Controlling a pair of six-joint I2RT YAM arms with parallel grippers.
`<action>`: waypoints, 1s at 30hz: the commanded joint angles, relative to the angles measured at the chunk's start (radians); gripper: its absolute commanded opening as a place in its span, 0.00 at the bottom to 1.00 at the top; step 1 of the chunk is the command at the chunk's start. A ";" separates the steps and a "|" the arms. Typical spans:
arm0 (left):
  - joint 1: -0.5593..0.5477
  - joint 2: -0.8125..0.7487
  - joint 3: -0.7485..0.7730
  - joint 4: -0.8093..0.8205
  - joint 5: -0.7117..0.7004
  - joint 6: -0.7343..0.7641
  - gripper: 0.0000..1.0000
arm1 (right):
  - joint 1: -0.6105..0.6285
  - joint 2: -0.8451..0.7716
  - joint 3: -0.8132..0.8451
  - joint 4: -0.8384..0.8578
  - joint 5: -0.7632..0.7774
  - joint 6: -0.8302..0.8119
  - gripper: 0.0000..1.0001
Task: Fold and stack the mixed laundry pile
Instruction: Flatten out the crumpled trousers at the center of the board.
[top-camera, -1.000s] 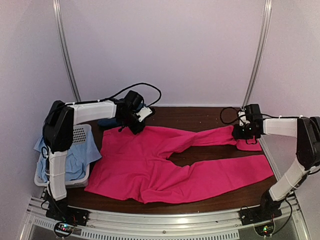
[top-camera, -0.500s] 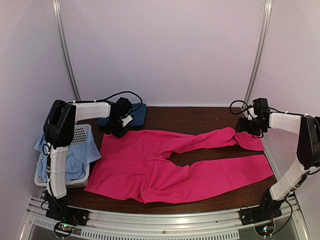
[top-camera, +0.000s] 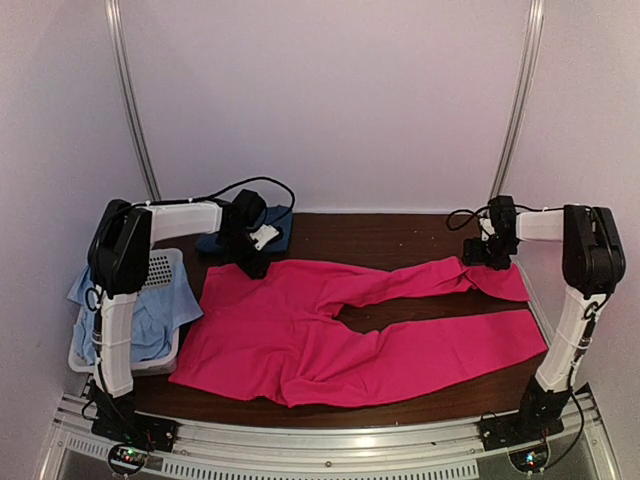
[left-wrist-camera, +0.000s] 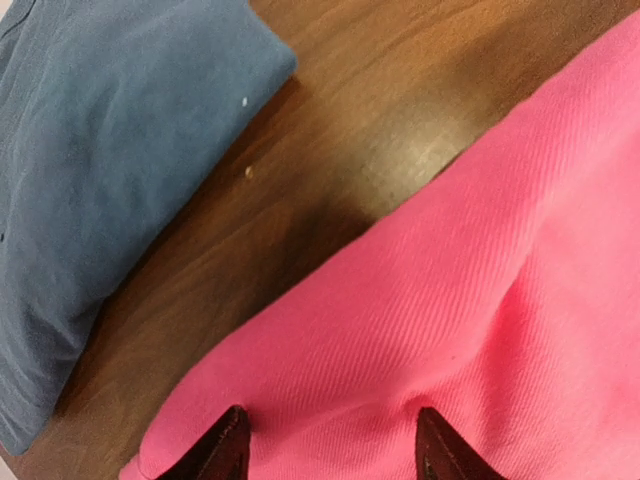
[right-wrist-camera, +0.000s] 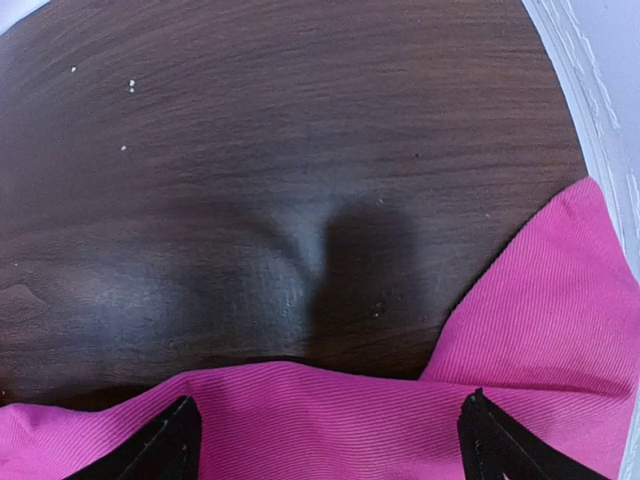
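Overhead view: magenta garment (top-camera: 300, 330) spread flat across the table (top-camera: 400, 232). The left gripper (top-camera: 250, 262) is at its far-left corner and the right gripper (top-camera: 490, 255) at the far-right leg end. A folded dark blue T-shirt (top-camera: 225, 240) lies just behind, and a pale blue cloth (top-camera: 150, 315) is draped in the basket (top-camera: 162, 268).

Left wrist view: fingertips (left-wrist-camera: 228, 448) apart over pink fabric, grasping nothing.

Right wrist view: jaws wide and empty at the hem.

Risk: closing too shallow would likely pinch one layer or miss the cloth, skewing the fold.
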 joint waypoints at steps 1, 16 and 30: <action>-0.003 0.058 0.088 0.025 0.093 0.021 0.58 | 0.003 0.034 0.098 -0.085 -0.014 -0.039 0.90; -0.005 0.130 0.105 -0.025 -0.002 0.025 0.62 | -0.071 0.247 0.373 -0.128 0.299 -0.054 0.82; -0.005 0.135 0.091 -0.025 -0.011 0.020 0.62 | -0.123 0.349 0.382 -0.141 0.250 -0.042 0.55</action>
